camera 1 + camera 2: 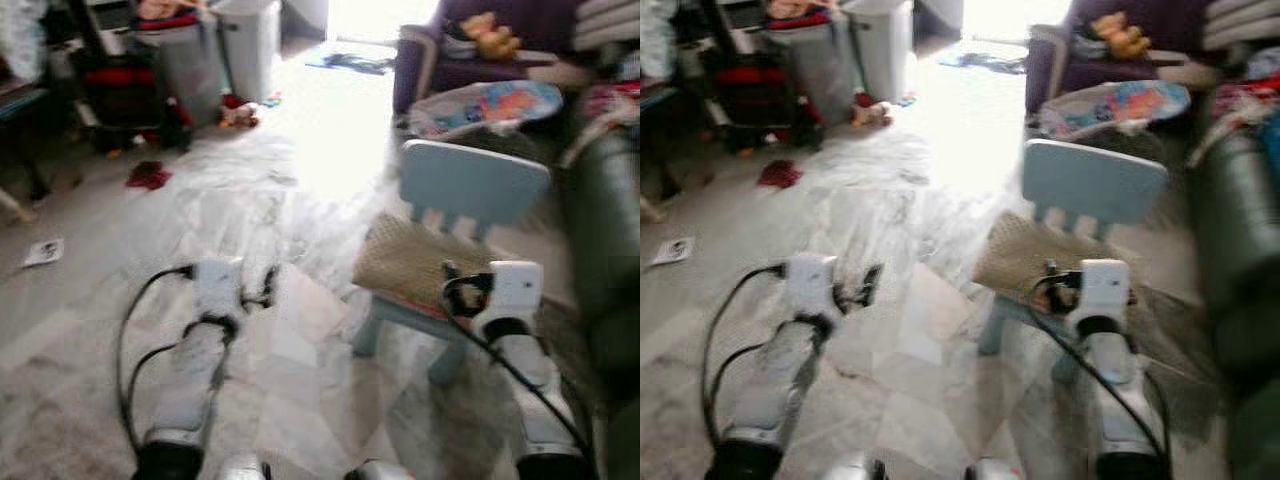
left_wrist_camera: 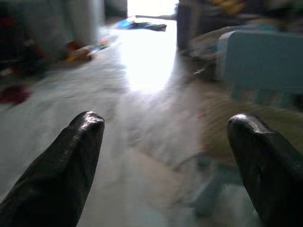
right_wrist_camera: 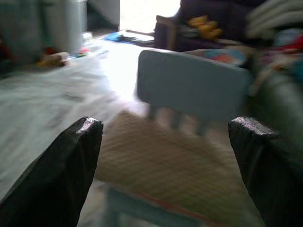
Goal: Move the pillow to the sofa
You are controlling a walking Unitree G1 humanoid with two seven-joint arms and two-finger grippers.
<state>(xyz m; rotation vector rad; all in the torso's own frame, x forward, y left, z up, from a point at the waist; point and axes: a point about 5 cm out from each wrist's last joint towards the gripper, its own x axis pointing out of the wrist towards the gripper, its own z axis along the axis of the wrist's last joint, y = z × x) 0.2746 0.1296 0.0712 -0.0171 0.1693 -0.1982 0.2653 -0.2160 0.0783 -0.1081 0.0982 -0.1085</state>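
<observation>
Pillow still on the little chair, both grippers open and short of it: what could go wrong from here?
The tan pillow overhangs the seat of the light blue chair, so a one-sided grab by the right gripper could drag it to the floor. The chair looks light and may tip or slide. The left gripper is beside the chair, not facing the pillow.

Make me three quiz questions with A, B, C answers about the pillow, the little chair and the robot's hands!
1. Where is the pillow?
A. on the floor
B. on the chair seat
C. in a bin

2. What colour is the chair?
A. red
B. yellow
C. light blue

3. How are the right gripper's fingers?
A. spread apart
B. pinched shut
C. squeezing the pillow

Answers: 1 B, the tan pillow lies on the seat. 2 C, its back is pale blue. 3 A, a wide gap shows between the black fingers.
</observation>
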